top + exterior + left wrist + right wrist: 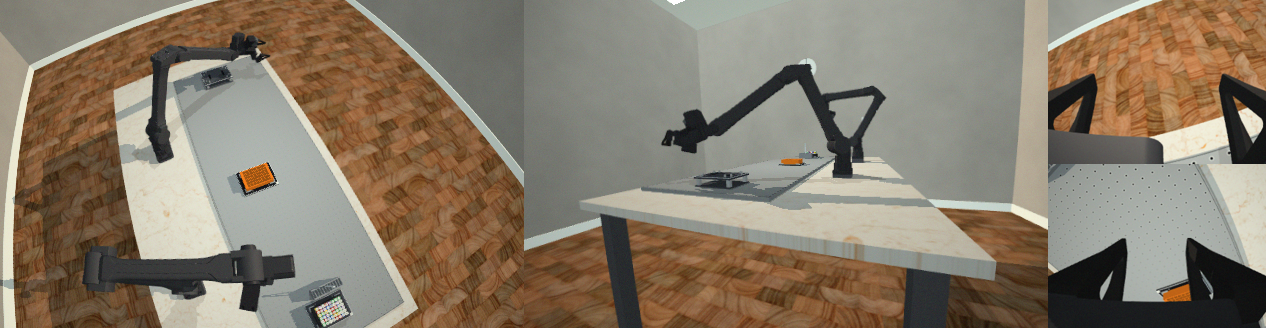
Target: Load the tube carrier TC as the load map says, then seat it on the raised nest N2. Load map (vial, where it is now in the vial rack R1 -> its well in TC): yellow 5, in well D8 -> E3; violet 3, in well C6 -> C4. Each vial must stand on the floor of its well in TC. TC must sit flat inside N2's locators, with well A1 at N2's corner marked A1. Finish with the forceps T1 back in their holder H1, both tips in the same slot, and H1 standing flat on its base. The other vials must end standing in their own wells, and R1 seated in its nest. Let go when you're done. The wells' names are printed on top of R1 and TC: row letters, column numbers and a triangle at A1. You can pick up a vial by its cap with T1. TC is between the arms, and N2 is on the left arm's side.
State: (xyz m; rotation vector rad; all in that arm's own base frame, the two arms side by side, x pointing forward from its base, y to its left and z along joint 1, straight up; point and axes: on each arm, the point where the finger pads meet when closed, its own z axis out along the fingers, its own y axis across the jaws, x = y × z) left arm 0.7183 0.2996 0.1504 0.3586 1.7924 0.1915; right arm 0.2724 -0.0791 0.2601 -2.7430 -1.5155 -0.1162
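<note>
The orange tube carrier (257, 176) (792, 161) (1177, 293) lies flat mid-tabletop, between the long edges; the vial rack (331, 311), filled with colourful caps, sits near one corner.
</note>
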